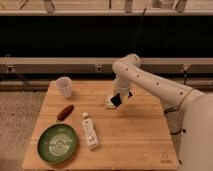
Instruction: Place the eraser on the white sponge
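The black eraser [118,100] hangs tilted just above the wooden table, with my gripper [120,97] shut on it. The white arm comes in from the right and bends down over the table's middle back. The white sponge [109,104] lies on the table right at the eraser's lower left edge and is partly covered by it. I cannot tell whether the eraser touches the sponge.
On the wooden table [142,137] a translucent white cup [63,86] stands at the back left. A reddish-brown sausage-shaped thing [65,112], a lying white bottle [90,131] and a green plate [57,143] are at the front left. A dark rail and wall run behind the table.
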